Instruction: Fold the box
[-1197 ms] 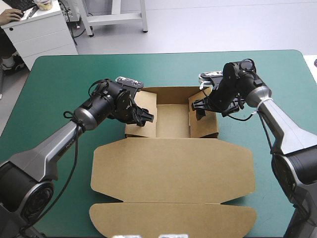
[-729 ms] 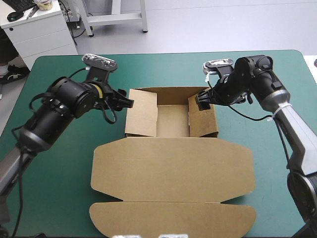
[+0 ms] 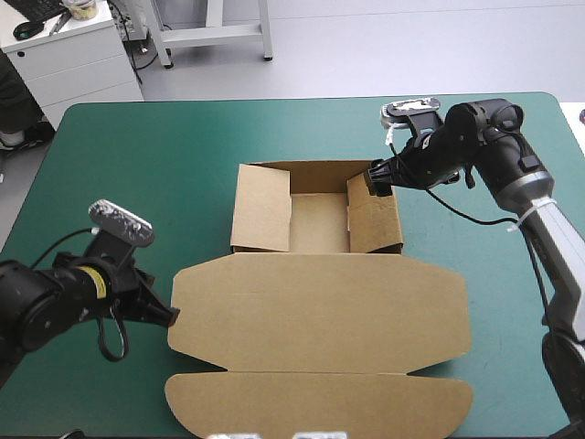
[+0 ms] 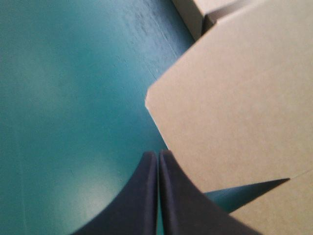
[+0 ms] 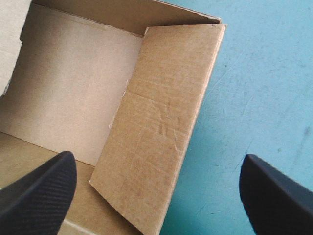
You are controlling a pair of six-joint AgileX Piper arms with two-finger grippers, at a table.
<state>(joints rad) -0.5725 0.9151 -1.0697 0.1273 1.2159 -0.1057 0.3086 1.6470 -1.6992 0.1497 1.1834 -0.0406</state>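
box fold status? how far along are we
Done: the box is an open tray, its left wall and right wall raised. In hand: the right gripper, open, is over the right wall's far end, one finger on each side; the left gripper, shut and empty, sits at the lid's left edge. Left: the lid lies flat on the teal-green cover.

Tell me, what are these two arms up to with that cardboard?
Two robot arms are folding a brown box on the teal-green table. Its far part already stands as an open tray; the lid lies flat toward the near edge. The left arm has its jaws shut, empty, beside the lid's left corner. The right arm holds its jaws open above the tray's right wall, gripping nothing.
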